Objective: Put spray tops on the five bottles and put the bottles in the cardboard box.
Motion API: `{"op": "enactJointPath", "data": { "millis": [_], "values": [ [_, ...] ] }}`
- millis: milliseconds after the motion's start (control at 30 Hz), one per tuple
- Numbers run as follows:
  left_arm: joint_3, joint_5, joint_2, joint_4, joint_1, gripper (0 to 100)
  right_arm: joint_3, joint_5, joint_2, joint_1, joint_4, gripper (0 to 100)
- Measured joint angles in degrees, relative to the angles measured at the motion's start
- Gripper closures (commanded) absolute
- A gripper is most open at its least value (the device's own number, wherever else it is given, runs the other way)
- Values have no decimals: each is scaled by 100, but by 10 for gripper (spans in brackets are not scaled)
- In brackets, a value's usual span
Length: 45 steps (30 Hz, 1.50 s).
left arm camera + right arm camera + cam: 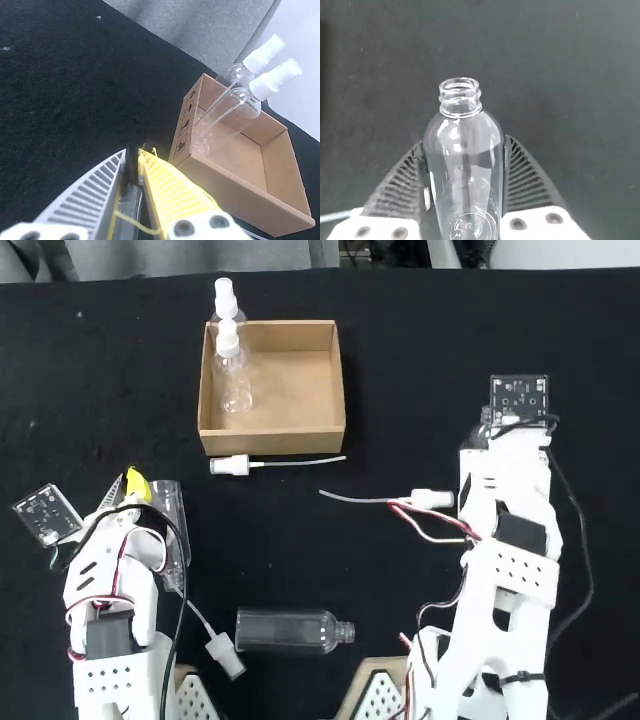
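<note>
My right gripper (464, 142) is shut on a clear bottle (462, 165) with an open neck and no top. It holds it at the table's right side. My left gripper (132, 151) is shut at the left front (128, 482), with nothing visible between its tips. A clear bottle (170, 522) lies beside that arm. The cardboard box (272, 440) holds a capped bottle (232, 370). A second capped bottle (226, 298) stands at the box's far wall. An uncapped bottle (295, 630) lies at the front centre. Loose spray tops (432, 500) lie before the box (232, 466), near the right arm and at the front left (222, 652).
Red and white cables (430, 525) run along the right arm. Thin dip tubes stick out from each loose spray top. Bare black cloth (420, 340) lies right of the box.
</note>
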Motion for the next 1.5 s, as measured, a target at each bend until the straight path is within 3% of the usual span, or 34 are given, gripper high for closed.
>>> {"op": "enactJointPath", "data": {
  "millis": [200, 700, 900, 1033, 1300, 1500],
  "values": [
    [0, 0, 0, 0, 0, 970, 123, 0, 18, 211, -589, 988],
    [-158, -18, 0, 114, -158, 967, 123, -9, 387, 193, -651, 988],
    [-615, -1336, 0, 440, -158, 967, 123, -53, 387, 193, -651, 988],
    [-1055, -1758, 0, 484, -158, 966, 123, -220, 387, 237, -651, 988],
    [-1705, -2523, 0, 782, 976, 966, 123, -299, 387, 589, -651, 988],
    [-2409, -2585, 703, 1275, 1723, 966, 123, -299, 387, 826, -651, 988]
  ]
}}
